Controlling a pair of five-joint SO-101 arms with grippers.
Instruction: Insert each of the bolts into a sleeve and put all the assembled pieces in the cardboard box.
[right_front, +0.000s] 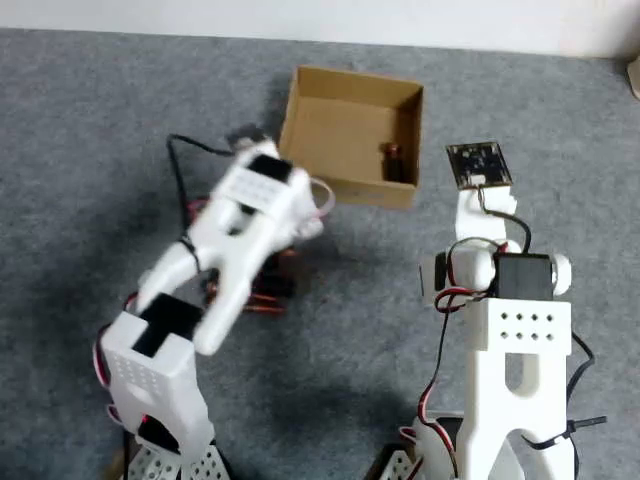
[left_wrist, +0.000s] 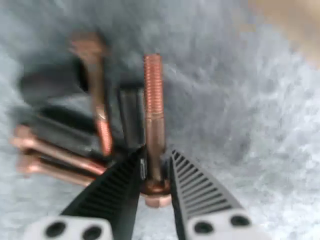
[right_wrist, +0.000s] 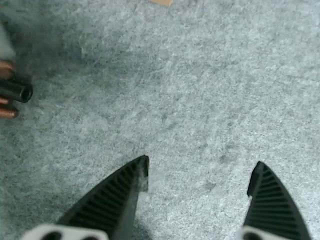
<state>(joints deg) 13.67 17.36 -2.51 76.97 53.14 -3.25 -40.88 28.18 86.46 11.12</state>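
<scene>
Left gripper (left_wrist: 155, 155): narrowed onto a copper bolt (left_wrist: 152, 100), which it pinches just above the head. The threaded shank sticks out free ahead of the fingers, and I judge this grip leaves the tip clear to enter a sleeve.
Held bolt's height: I cannot tell whether it is off the grey carpet (right_wrist: 200, 90) or touching it.
Black sleeve (left_wrist: 132, 117): lies just behind the held shank and roughly in line with it, so it is probably the one to be threaded.
Loose bolts (left_wrist: 50, 150): lie heaped beside more dark sleeves, unassembled, so most of the task remains.
Right gripper (right_wrist: 202, 161): spread wide and holding nothing, above bare carpet. The pile's edge is off to one side, and it seems well placed to take a sleeve.
Cardboard box (right_front: 370, 188): sits beyond the pile, open side up, between the two arms' reach so either could drop parts in.
Assembled piece (right_front: 393, 160): one stands in the box against its wall.
</scene>
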